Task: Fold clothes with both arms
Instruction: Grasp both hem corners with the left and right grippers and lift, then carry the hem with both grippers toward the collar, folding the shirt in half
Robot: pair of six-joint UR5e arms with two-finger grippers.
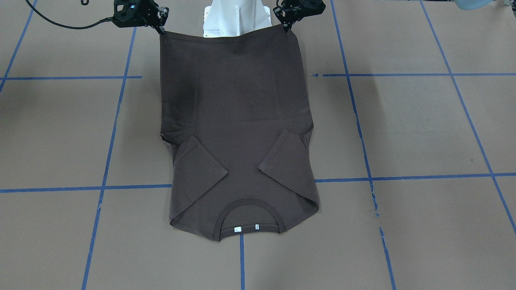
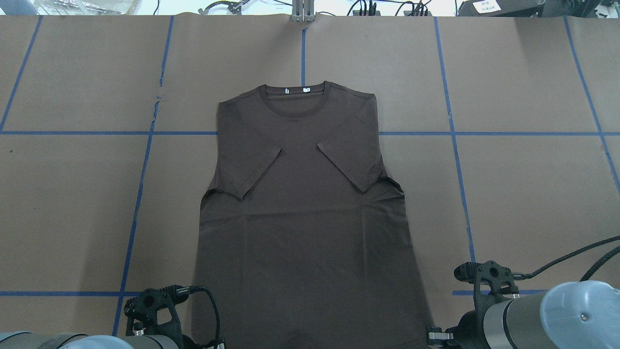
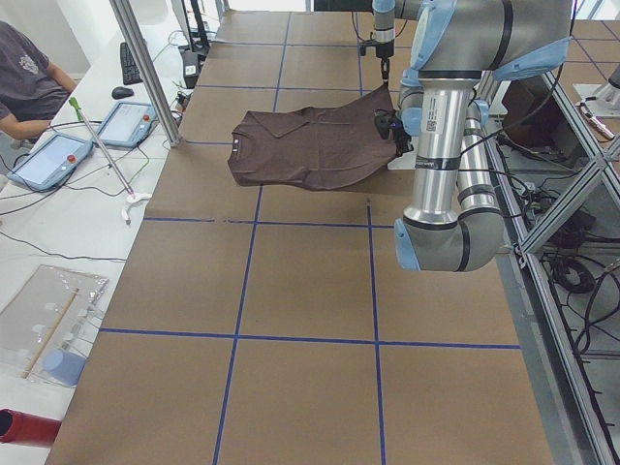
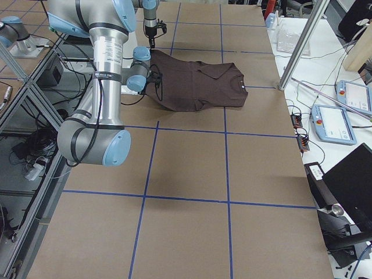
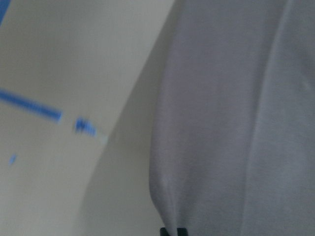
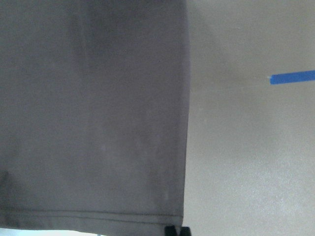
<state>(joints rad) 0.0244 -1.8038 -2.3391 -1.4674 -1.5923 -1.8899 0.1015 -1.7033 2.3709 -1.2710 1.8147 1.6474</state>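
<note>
The dark brown T-shirt [image 1: 234, 121] lies front up on the table, both sleeves folded in over the chest and the collar [image 1: 250, 219] at the end far from the robot. Its hem [image 1: 225, 37] hangs raised off the table between the two grippers. My left gripper [image 1: 287, 27] is shut on one hem corner; the left wrist view shows its fingertips [image 5: 173, 231] pinching cloth. My right gripper [image 1: 161, 30] is shut on the other hem corner, with its tips [image 6: 177, 231] at the shirt's edge. From overhead the T-shirt [image 2: 300, 203] looks stretched straight.
The white pedestal base [image 1: 236, 18] stands just behind the raised hem. A black cable [image 1: 60, 25] trails from the right arm. Blue tape lines [image 1: 403, 75] grid the brown table. A person [image 3: 24, 77] sits by tablets [image 3: 48, 160] beyond the table's far side.
</note>
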